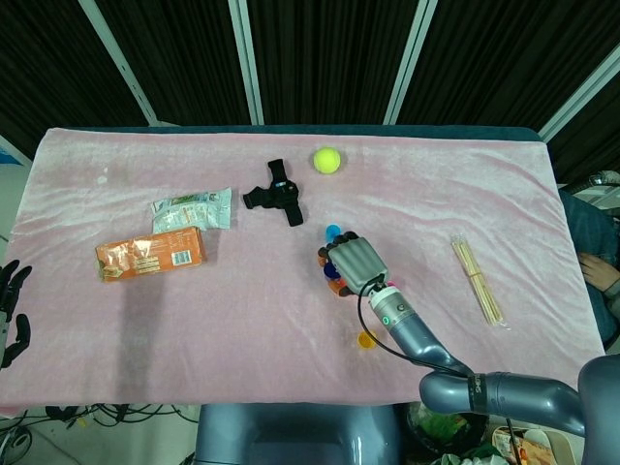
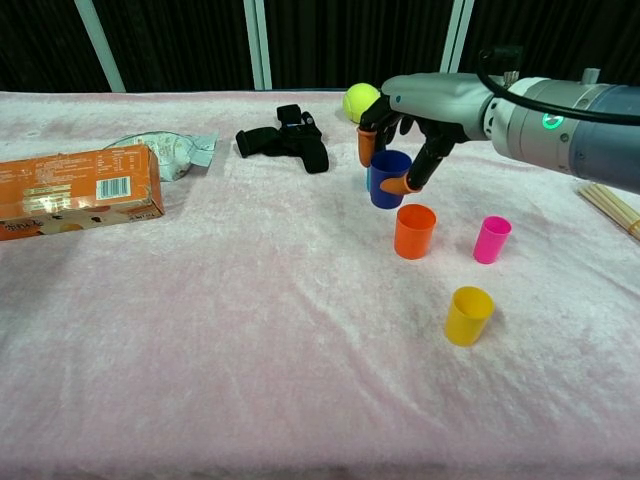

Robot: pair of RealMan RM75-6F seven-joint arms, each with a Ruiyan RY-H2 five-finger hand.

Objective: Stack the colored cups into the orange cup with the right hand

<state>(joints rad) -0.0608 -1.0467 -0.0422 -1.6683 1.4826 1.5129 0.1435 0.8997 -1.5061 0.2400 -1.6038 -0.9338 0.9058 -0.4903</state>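
Alignment over the rim is what this step calls for. The right hand (image 2: 415, 135) grips the dark blue plastic cup (image 2: 389, 178) between its orange-tipped fingers (image 2: 366, 146), one pad on the far side and one on the near side, and the cup hangs upright, clear of the pink cloth-covered tabletop (image 2: 200, 330). The orange plastic cup (image 2: 414, 230) stands open-mouthed just below and slightly to the right. Judging from the chest view, the blue cup should be carried a little to the right until its base sits squarely over the orange mouth, kept level, then lowered straight down before the fingers let go; a tilted base would likely catch the rim and tip the light orange cup. The pink plastic cup (image 2: 491, 239) stands just beside the orange one toward the right edge, and the yellow plastic cup (image 2: 468, 315) nearer the front edge, so the descent should avoid brushing either. The left hand (image 1: 12, 310) hangs off the left edge, fingers apart and holding nothing.
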